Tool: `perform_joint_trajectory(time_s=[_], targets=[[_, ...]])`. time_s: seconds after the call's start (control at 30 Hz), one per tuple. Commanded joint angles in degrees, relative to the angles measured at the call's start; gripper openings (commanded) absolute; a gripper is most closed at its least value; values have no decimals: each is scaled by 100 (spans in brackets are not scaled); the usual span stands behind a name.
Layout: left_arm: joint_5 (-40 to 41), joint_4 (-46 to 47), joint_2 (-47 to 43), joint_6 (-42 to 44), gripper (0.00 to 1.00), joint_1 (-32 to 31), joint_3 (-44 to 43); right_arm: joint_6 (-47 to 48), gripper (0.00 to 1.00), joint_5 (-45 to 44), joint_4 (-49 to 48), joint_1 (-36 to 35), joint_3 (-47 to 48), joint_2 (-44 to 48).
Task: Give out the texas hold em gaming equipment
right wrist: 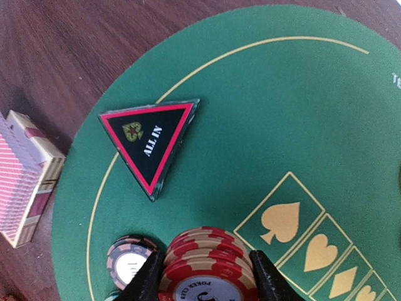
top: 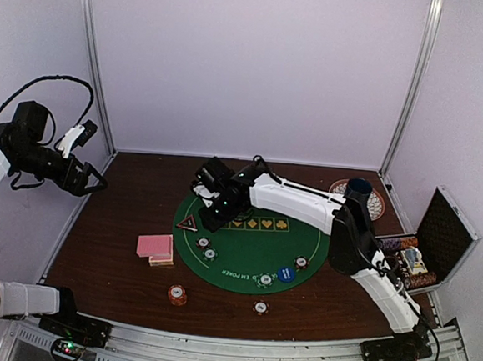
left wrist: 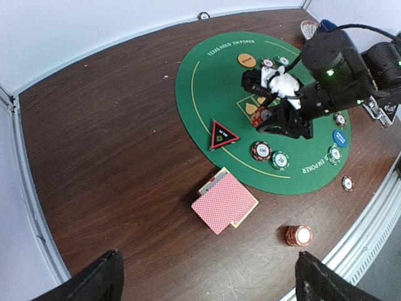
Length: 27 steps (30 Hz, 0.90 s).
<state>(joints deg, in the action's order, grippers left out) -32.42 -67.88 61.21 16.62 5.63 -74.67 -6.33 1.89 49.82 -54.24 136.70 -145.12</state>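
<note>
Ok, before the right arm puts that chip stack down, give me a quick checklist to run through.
1. Grip: the right gripper is clamped on the chip stack: ok.
2. Position: the stack is over the green mat: ok.
3. Clearance: the triangle marker lies apart from the stack: ok.
4. Gap between the gripper's finger and the single chip beside it: cannot tell, since they overlap in the wrist view.
5. Contact between the stack's bottom and the mat: cannot tell.
6. Other arm: the left gripper is open and raised away from the mat: ok.
</note>
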Motion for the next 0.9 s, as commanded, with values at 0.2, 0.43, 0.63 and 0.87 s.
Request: perform_joint_trajectory(time_s=[0.2,0.43,0.63,0.87], targets=[[-122,24,-29,34,98,13,-65,-230,25,-77,-328,95,536,-614],[-72,25,-41,34,97,12,-58,-299,27,-48,-425,133,554,-722],[-89,14,-59,34,98,9,-56,-290,35,-15,-354,133,560,-785],[-93,16,-64,34,97,13,-39,-268,70,-41,-250,133,579,-670]])
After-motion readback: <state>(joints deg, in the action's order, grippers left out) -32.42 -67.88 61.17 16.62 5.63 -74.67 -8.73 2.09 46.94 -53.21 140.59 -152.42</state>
